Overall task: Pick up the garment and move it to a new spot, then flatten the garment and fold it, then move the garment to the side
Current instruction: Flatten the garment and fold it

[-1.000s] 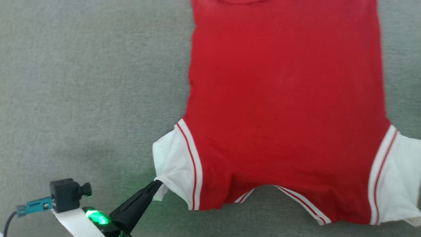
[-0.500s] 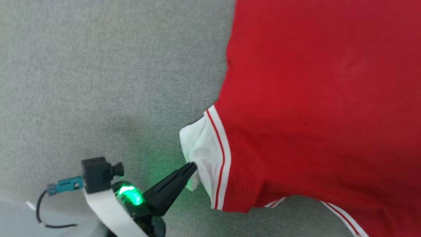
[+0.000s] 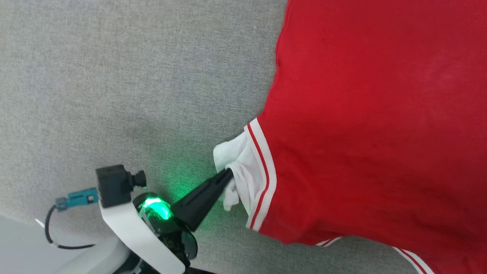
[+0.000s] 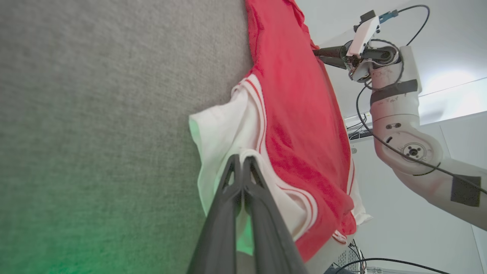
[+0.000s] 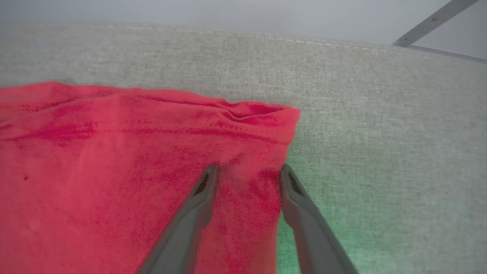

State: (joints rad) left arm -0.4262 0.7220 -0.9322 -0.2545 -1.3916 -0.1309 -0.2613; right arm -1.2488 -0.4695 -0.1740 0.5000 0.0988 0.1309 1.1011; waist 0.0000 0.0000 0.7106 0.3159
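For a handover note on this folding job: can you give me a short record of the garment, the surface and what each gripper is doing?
garment: red shirt with white, red-striped sleeve seams, spread flat, no fold visible
surface: grey fabric-covered top
left gripper: shut, pinching the white sleeve
right gripper: jaws apart, fingers either side of the fabric at a red corner of the garment, not closed on it

I can read no words, numbers, labels or signs in any of my views. The side of the shirt [image 3: 373, 114] that faces up is plain red cloth with white and red stripes at the sleeve seam.
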